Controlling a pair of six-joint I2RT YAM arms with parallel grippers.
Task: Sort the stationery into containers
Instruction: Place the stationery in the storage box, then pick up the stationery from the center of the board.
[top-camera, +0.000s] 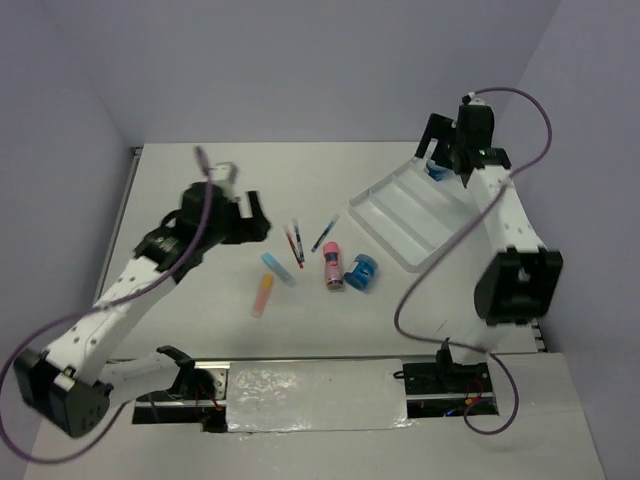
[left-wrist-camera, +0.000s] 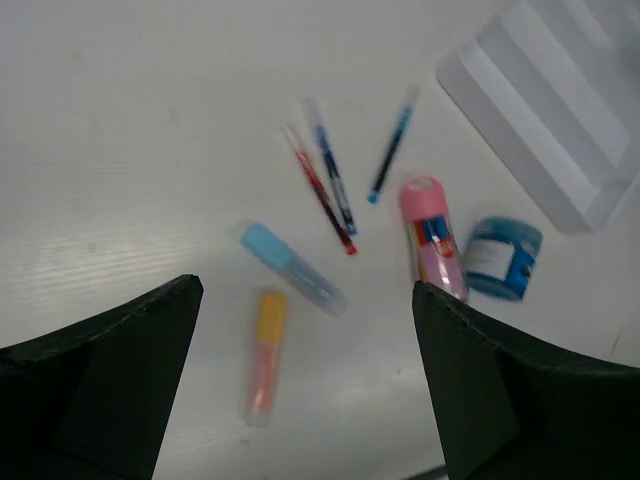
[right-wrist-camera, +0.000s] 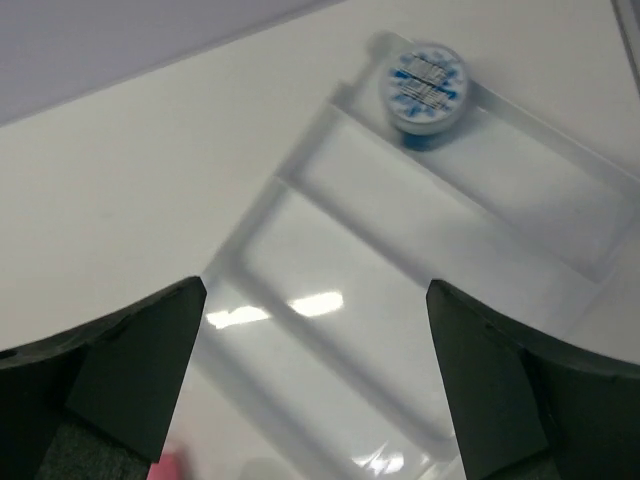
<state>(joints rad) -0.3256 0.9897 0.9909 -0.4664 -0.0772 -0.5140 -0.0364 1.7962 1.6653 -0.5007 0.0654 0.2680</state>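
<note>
The white divided tray (top-camera: 405, 215) lies at the right. One blue jar (right-wrist-camera: 424, 85) with a patterned lid sits at the far end of its outer compartment. My right gripper (top-camera: 437, 155) is open and empty above the tray (right-wrist-camera: 400, 300). On the table lie a second blue jar (top-camera: 360, 272) on its side, a pink tube (top-camera: 333, 265), three thin pens (top-camera: 294, 245), a light-blue bar (top-camera: 278, 268) and an orange bar (top-camera: 262, 295). My left gripper (left-wrist-camera: 305, 290) is open and empty, held above the orange bar (left-wrist-camera: 265, 350) and light-blue bar (left-wrist-camera: 290, 268).
Purple walls close in the table at the back and both sides. The right arm (top-camera: 515, 260) runs along the right side of the tray. A cable (top-camera: 420, 290) loops just in front of the tray. The table's left edge (top-camera: 128, 200) lies beyond the left arm.
</note>
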